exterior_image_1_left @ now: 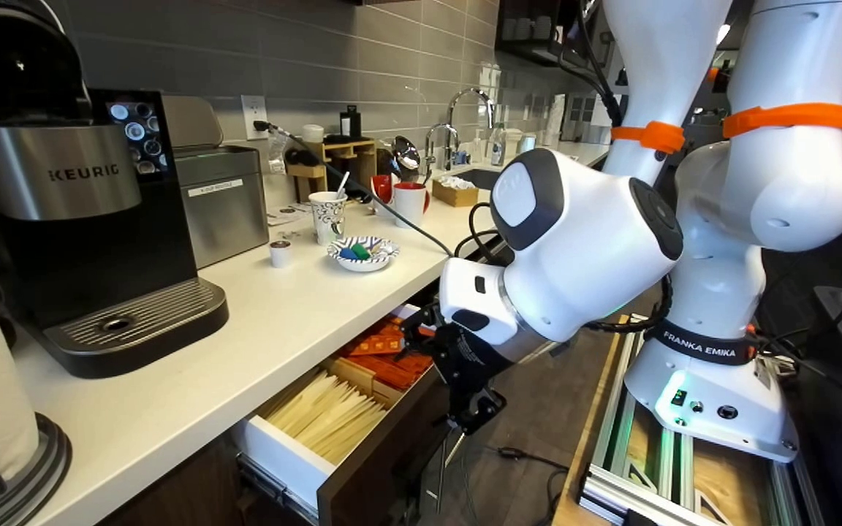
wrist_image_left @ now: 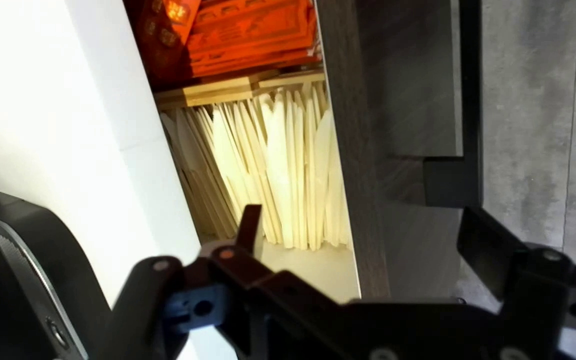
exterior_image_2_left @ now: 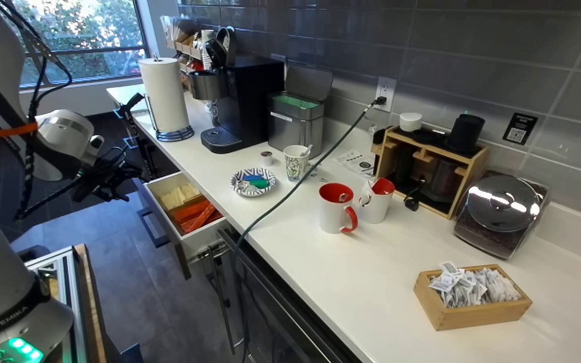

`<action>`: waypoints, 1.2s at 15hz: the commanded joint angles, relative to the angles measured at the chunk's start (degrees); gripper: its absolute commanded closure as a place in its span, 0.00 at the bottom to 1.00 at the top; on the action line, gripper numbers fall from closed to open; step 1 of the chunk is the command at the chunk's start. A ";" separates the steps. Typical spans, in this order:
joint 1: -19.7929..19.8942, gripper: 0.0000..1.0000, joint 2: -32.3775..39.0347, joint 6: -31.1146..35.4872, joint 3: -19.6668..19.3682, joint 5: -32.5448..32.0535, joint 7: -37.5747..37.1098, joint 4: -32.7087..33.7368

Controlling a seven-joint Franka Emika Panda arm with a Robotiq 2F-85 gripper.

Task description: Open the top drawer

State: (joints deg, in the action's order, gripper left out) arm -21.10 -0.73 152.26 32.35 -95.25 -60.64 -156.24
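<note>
Scanning the wrist view left to right, I am first seeing the white bench. Next, the top drawer is standing pulled out from directly under the bench; it is exposing flat wooden sticks and orange-red printed packets, a pale wood divider separating them. I am not judging whether the opening step is complete; I cannot tell whether the drawer is standing at full travel. I am holding the hand wide, gripping nothing: its fingers are straddling the line of the dark brown front panel, one on the interior side, one outside near the end of the black handle. Whether that outer finger is touching the handle, I cannot tell. Farthest right, the grey floor is showing. Whether pulling the drawer further open is still remaining, I am leaving undecided.

Orientation: the drawer's long axis is running along the bench edge, nearly vertical in the wrist view. The front panel is facing outward from the bench, toward the side where the robot base is standing in both exterior views.
</note>
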 commanded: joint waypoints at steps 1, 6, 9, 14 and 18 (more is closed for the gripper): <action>-1.42 0.00 0.42 9.87 -3.22 -10.54 -7.57 3.02; -0.39 0.00 -2.95 24.73 -3.68 -27.48 -29.28 8.41; 0.01 0.00 -1.91 23.07 -3.52 -25.56 -28.16 8.65; 0.92 0.00 -2.10 25.63 -5.05 -19.17 -31.25 8.06; 2.27 0.00 -4.95 31.79 -7.19 -9.96 -31.52 5.84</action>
State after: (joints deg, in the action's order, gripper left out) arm -20.07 -2.30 179.41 26.46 -110.35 -90.43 -147.84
